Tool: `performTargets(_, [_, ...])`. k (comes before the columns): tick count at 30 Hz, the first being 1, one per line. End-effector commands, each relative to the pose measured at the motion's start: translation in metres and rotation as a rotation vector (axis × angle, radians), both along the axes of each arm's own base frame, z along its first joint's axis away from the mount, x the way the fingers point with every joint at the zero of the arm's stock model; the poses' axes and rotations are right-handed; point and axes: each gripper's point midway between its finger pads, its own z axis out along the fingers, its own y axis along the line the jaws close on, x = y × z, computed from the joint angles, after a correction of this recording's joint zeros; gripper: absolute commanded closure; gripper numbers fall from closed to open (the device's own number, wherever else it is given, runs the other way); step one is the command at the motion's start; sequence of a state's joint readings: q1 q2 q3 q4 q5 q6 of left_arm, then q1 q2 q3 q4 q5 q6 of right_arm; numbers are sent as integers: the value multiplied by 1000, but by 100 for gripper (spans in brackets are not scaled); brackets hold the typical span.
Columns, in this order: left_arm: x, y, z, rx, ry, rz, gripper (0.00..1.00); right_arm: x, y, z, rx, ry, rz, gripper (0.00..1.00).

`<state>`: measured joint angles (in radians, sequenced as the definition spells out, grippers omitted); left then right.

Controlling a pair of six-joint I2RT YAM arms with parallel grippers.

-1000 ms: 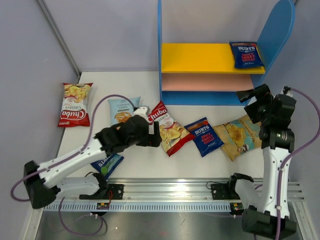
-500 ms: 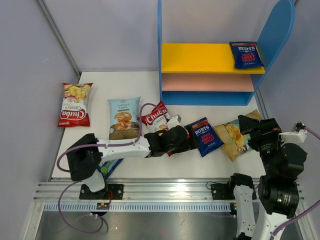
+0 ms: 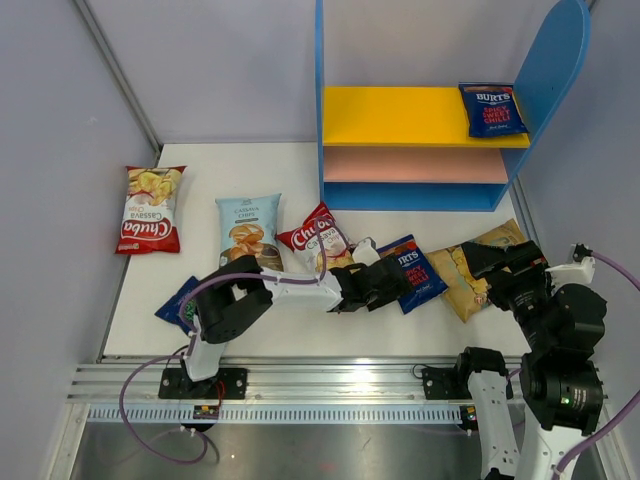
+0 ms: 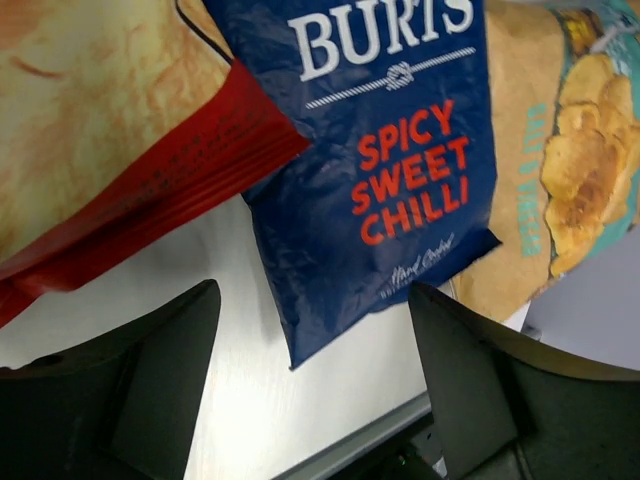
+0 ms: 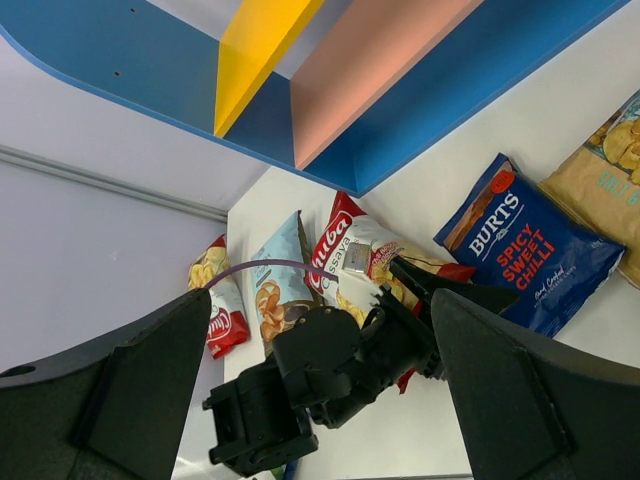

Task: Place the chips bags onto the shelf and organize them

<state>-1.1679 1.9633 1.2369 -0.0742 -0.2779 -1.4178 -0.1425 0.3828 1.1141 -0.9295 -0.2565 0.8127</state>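
The left gripper (image 4: pixel 315 300) is held open over a Burts bag (image 4: pixel 390 150) lying in front of the shelf (image 3: pixel 420 195). The right gripper (image 5: pixel 320 300) is likewise spread open. A second Burts bag (image 3: pixel 492 108) is seen on the shelf's yellow board (image 3: pixel 390 115).

Three Burts bags (image 3: pixel 492 108), two Chuba (image 3: pixel 150 208), one cassava (image 3: pixel 247 232), one tan (image 3: pixel 455 280).

Overhead from behind; left wrist close, right wrist farther; Burts bag (image 4: pixel 380 170) common.
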Motion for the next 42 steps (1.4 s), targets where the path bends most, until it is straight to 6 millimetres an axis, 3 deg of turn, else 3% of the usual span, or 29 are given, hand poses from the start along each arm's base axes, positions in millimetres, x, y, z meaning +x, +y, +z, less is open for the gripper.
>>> performTargets(1, [16,-11,7,-30,-31,80,23,-3,4,10,2,-40,23,1])
performTargets(5, [21,-6,-7,1,-35,121,35,-5,-3,10,-39,-44,-12,1])
performTargets(12, [26,-9,-23,35,-42,136,45,-11,-4,20,-57,-72,-18,1])
performTargets(19, [22,-17,-24,-4,-63,122,91,-9,-3,18,-66,-66,-5,1])
performTargets(21, [22,-20,-4,-38,-115,114,100,-7,-4,16,-70,-60,-7,1])
performTargets(23, [18,-24,15,-63,-179,95,100,-6,-5,14,-74,-56,-13,1])
performTargets(30, [20,-32,113,-180,-463,-16,100,-4,-5,7,-74,-48,-9,1])
performTargets(33, [23,-30,137,-191,-551,-38,100,-4,-5,8,-73,-50,-6,0])
performTargets(40, [28,2,202,-186,-731,-15,100,-1,2,2,-72,-28,43,1])
performTargets(42, [26,13,206,-174,-769,-25,100,4,6,-3,-58,-3,67,0])
